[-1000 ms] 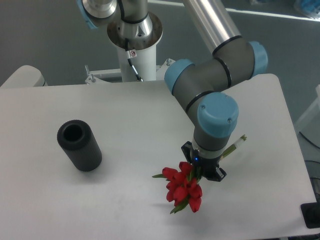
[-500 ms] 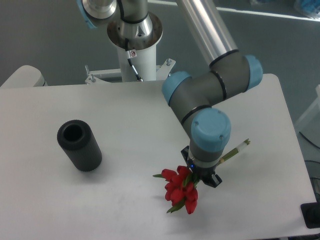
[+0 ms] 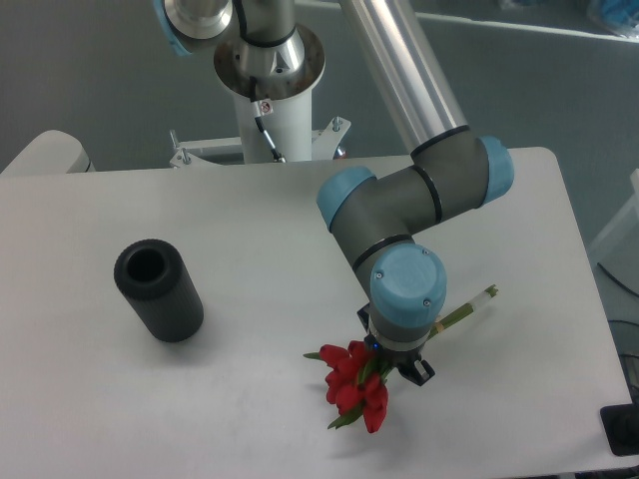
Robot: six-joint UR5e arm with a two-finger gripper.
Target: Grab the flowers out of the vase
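Observation:
The flowers (image 3: 354, 384), a bunch of red tulip buds with green leaves, lie low over the white table (image 3: 250, 220) at the front right. Their pale stems (image 3: 467, 307) poke out to the right past the wrist. My gripper (image 3: 392, 365) is directly over the bunch, between buds and stems, and mostly hidden under the blue wrist cap (image 3: 407, 283). It appears shut on the stems. The vase (image 3: 158, 289), a matte black cylinder with an empty round hole on top, stands alone at the left, far from the gripper.
The arm's white base column (image 3: 270, 80) rises behind the table's back edge. The table's rounded right edge (image 3: 589, 299) is close to the stems. A dark object (image 3: 624, 429) sits on the table's edge at the lower right corner.
The wrist and gripper moved straight down toward the table. The flowers moved along with the gripper. The vase stayed put.

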